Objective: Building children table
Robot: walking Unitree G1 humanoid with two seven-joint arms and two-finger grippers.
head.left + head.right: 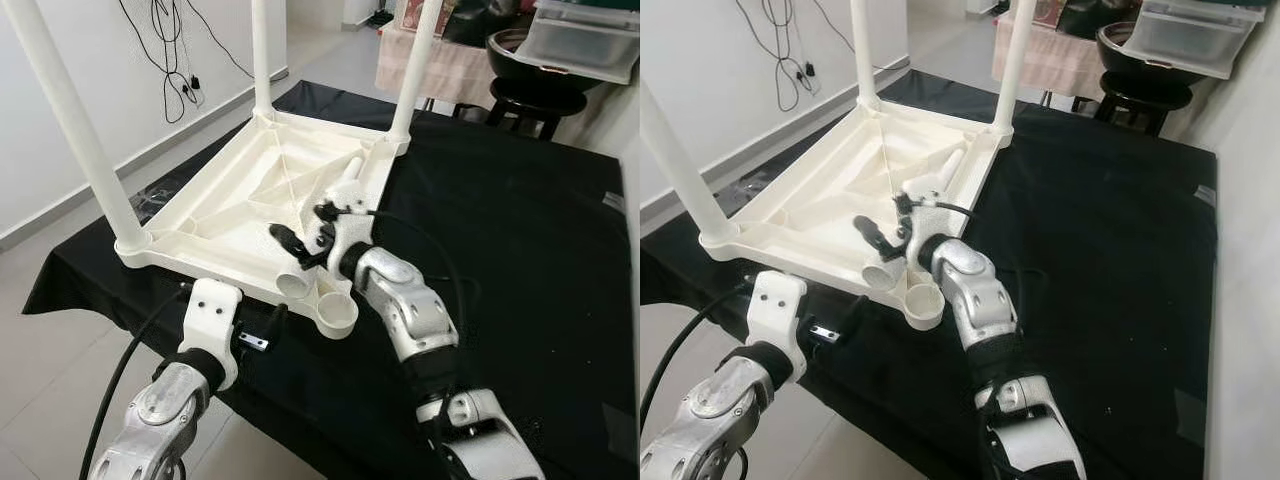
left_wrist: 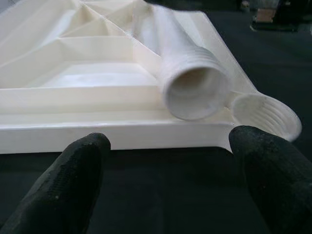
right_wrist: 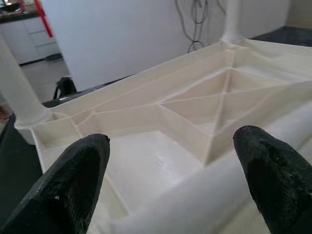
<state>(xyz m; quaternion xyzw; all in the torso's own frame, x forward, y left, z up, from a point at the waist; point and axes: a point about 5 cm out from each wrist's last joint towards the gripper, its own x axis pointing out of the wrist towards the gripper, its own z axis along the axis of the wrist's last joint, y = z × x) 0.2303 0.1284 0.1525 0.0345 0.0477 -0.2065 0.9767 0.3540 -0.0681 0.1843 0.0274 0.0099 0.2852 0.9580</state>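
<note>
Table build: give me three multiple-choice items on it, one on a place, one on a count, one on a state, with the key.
1. Where does the loose leg lie?
A. On the floor
B. Inside the upturned tabletop
C. On the stool

2. How many legs stand screwed in?
A. One
B. Two
C. Three

3. How is the near corner socket?
A. Empty
B. Holding a leg
C. Covered by cloth

Key:
1 B, the leg rests across the tabletop's ribs, its threaded end by the near corner, with the right gripper open over it.
2 C, three upright legs rise from three corners.
3 A, its threaded ring shows open, in front of the open left gripper.
</note>
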